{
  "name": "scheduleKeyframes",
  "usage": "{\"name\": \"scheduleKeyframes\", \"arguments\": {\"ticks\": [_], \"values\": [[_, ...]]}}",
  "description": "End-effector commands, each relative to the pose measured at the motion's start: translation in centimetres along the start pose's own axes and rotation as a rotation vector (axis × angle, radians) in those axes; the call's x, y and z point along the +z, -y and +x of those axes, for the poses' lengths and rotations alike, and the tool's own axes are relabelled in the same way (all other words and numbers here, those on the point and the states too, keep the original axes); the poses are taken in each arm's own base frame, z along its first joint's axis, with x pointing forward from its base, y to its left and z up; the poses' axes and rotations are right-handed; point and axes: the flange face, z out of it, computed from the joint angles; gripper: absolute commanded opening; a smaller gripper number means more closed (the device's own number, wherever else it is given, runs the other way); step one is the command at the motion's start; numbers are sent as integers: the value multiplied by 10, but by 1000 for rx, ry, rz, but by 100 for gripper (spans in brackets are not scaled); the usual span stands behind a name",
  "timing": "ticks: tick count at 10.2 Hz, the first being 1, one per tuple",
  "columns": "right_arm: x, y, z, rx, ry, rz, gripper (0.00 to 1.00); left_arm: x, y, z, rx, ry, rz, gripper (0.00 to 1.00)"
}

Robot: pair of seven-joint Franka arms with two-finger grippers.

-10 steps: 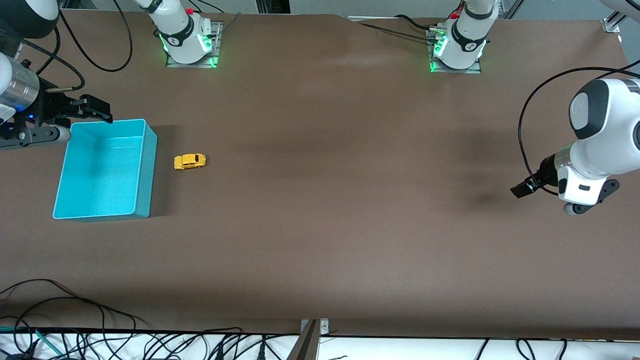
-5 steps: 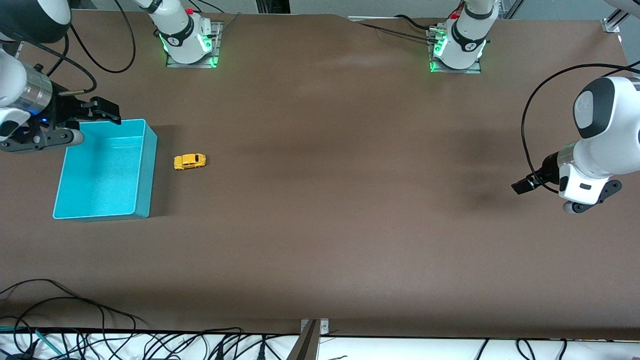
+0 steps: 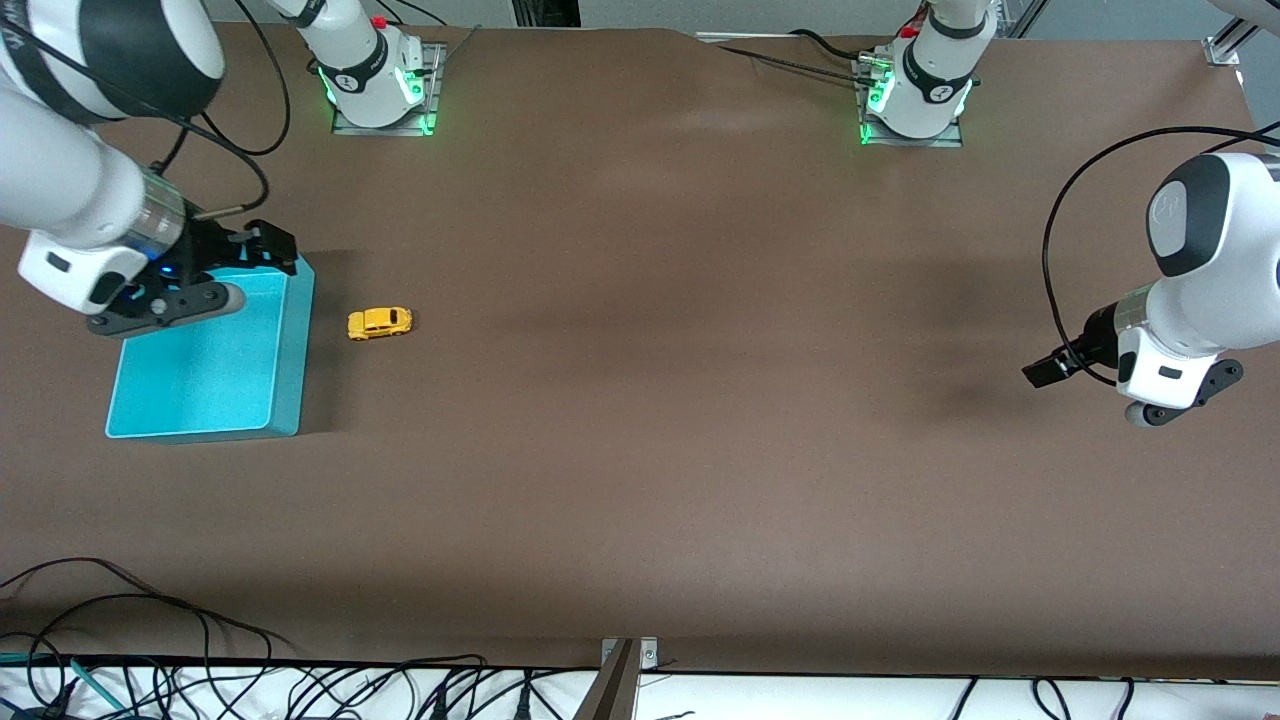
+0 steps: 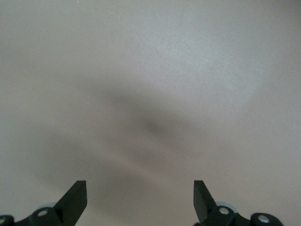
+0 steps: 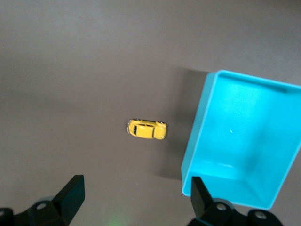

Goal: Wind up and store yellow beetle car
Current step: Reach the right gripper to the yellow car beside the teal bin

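Front view: a brown tabletop (image 3: 650, 400) carries the yellow beetle car (image 3: 380, 322) just beside a turquoise bin (image 3: 290, 350), at the right arm's end. The right claw (image 3: 265, 247) hangs over the bin's corner; the left claw (image 3: 1045, 373) waits well apart over bare tabletop.

Left wrist view: only bare tabletop, claw wide, empty.

Right wrist view: car and bin apart, claw wide, empty.

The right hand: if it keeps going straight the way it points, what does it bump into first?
Probably the brown table near the yellow beetle car, beside the turquoise bin. The open right hand seems aimed between them, though depth is unclear.
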Motion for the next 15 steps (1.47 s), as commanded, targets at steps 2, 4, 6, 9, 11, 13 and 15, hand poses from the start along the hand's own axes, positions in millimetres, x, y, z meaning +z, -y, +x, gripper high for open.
{"name": "scheduleKeyframes", "arguments": {"ticks": [2,4,6,9,11,13,15], "values": [[24,41,31,-67,-39,-1,100,-12,2,-4,27,8,18,100],[46,71,45,-139,-38,7,100,-12,2,-4,27,8,18,100],[74,86,55,-262,-23,18,100,-12,3,-4,25,8,17,100],[115,56,55,-487,-38,47,100,-12,3,-4,25,8,17,100],[134,37,46,-607,-28,55,100,-12,3,-4,25,12,20,100],[166,15,26,-696,-30,53,100,-12,4,-4,24,12,20,100],[201,11,0,-768,-51,38,100,-12,3,-5,25,13,21,100]]}}
